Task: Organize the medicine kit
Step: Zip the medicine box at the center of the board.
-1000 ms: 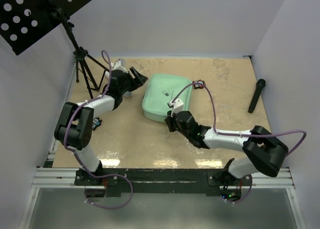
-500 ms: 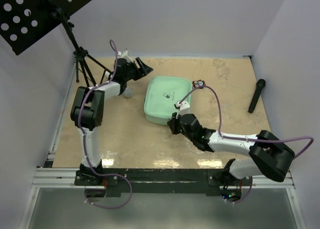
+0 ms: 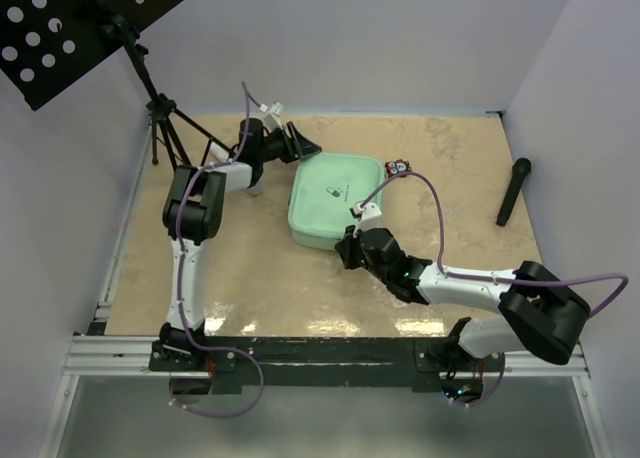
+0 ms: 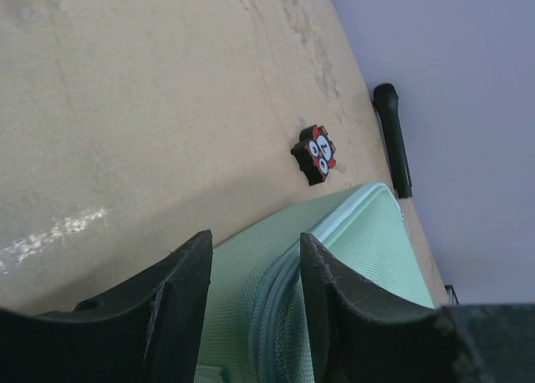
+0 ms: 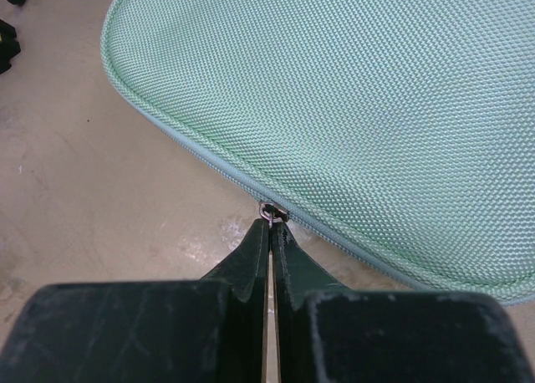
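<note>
Centre frame, right gripper [image 5: 272,222] pinches the zipper pull [image 5: 273,211] of the medicine kit [image 3: 335,198]. Left gripper [image 4: 255,249], jaws spread, sits at its upper-left corner, with a black-and-red gadget [image 3: 398,165] at its upper right.

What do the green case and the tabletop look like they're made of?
Case: woven synthetic fabric, likely nylon, matte; fine grid weave and piped edge show.
Tabletop: beige, mottled, glossy, perhaps laminate or stone; glare streaks show.

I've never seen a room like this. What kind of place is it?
Probably a robot testing booth: a left arm and a right arm bolted to one table, blank walls around it.
</note>
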`<state>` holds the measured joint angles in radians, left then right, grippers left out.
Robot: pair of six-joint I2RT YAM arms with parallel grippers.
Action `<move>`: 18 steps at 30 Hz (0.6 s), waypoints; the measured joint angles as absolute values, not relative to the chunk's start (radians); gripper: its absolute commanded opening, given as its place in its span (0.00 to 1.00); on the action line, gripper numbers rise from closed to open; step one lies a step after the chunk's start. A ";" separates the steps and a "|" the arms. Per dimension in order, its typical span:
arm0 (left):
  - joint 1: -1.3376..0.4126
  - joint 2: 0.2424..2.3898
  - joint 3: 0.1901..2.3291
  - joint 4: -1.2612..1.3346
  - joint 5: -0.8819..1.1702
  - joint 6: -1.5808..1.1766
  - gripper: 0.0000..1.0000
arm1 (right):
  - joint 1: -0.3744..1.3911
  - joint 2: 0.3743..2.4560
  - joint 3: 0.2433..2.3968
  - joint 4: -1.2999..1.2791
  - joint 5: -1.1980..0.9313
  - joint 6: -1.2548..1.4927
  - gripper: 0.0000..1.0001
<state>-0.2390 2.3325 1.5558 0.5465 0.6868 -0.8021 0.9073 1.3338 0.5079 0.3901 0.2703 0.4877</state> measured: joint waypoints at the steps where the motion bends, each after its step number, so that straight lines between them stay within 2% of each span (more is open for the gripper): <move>1: -0.242 2.339 1.556 0.558 0.716 -0.802 0.43 | 0.907 1.334 0.508 0.390 0.270 0.488 0.00; 7: -0.242 2.355 1.523 0.768 0.847 -0.886 0.23 | 0.909 1.334 0.508 0.382 0.268 0.489 0.00; 13: -0.213 2.423 1.439 1.133 0.895 -1.180 0.00 | 0.918 1.334 0.499 0.386 0.253 0.467 0.00; 18: -0.170 2.405 1.288 1.227 0.833 -1.304 0.00 | 0.899 1.334 0.499 0.403 0.224 0.443 0.00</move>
